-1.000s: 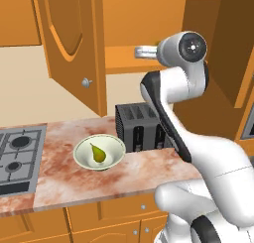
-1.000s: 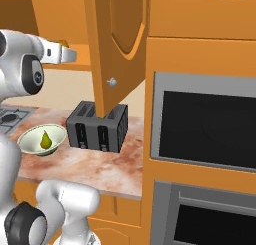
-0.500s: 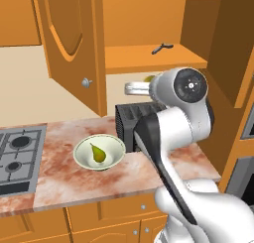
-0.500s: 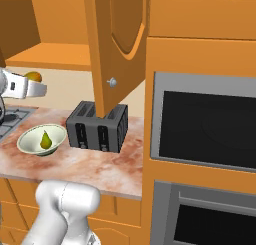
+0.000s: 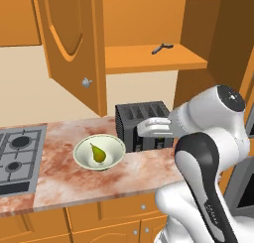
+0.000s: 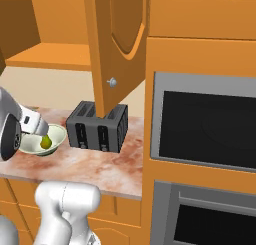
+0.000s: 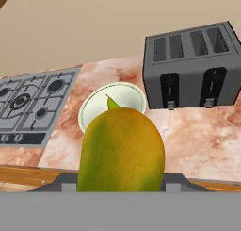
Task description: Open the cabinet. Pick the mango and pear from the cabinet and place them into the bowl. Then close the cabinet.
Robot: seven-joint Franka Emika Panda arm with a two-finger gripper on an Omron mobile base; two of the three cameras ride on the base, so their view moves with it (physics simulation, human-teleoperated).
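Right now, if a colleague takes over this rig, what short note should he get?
Gripper: shut on the mango, carried above the counter, with the bowl ahead of it.
Pear: already in the bowl, which stands between the stove and the black toaster.
Cabinet: both doors open; a small dark item lies on its shelf.
Done: cabinet opened, pear placed, mango picked.
Left: lower the mango into the bowl and release it, then close both cabinet doors.
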